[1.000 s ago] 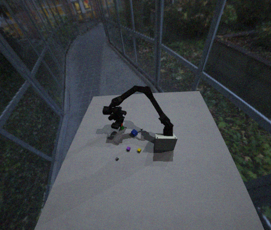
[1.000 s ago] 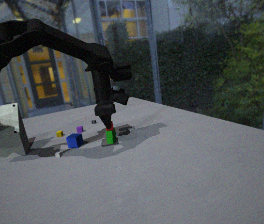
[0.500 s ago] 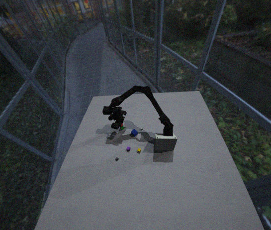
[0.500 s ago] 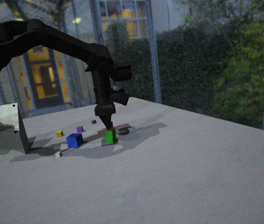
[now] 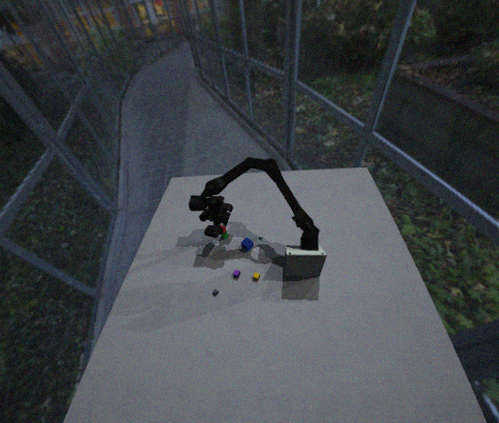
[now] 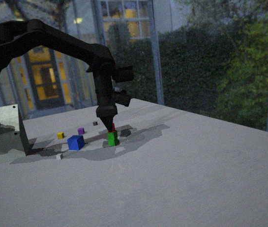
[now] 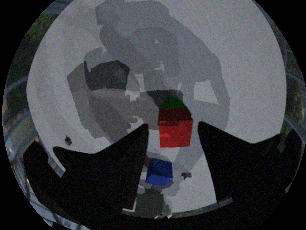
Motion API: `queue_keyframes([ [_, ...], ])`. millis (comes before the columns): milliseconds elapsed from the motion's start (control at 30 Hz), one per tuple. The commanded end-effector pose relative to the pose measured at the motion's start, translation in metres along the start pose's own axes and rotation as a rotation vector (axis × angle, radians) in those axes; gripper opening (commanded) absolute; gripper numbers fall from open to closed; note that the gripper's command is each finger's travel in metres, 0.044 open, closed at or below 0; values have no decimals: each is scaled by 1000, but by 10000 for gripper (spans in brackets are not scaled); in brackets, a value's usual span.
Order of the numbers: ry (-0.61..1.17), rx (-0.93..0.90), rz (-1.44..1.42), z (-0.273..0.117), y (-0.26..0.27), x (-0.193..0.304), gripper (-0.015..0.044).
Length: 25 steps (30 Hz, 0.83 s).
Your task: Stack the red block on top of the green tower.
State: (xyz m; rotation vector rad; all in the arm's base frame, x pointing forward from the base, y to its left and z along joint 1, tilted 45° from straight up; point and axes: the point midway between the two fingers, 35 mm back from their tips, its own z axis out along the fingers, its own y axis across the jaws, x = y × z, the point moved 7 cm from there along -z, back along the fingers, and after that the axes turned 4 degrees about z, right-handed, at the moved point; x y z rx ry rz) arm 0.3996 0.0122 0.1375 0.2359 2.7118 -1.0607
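Observation:
The red block [image 5: 223, 228] [image 6: 113, 127] [image 7: 175, 135] sits on top of the green tower [image 5: 225, 235] [image 6: 112, 139] [image 7: 173, 103], which stands upright on the table. My gripper [image 6: 111, 129] [image 7: 173, 127] is open around the red block, pointing down. In the wrist view a gap shows between the block and each finger. In the exterior view a finger covers part of the red block, so how squarely it sits is partly hidden.
A larger blue block [image 5: 247, 244] [image 6: 75, 143] [image 7: 160, 171] lies between the tower and the arm's base. A purple block [image 5: 236, 273] [image 6: 80, 131], a yellow block [image 5: 256, 276] [image 6: 60, 135], a small grey block [image 5: 215, 292] [image 6: 95, 123] and a small whitish block [image 6: 59, 156] lie around it.

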Motion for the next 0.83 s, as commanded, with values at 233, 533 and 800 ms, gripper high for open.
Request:
queue_keyframes([
  [233,-1,1,0,0,0,0,440],
  [533,-1,1,0,0,0,0,440],
  [800,-1,1,0,0,0,0,440],
])
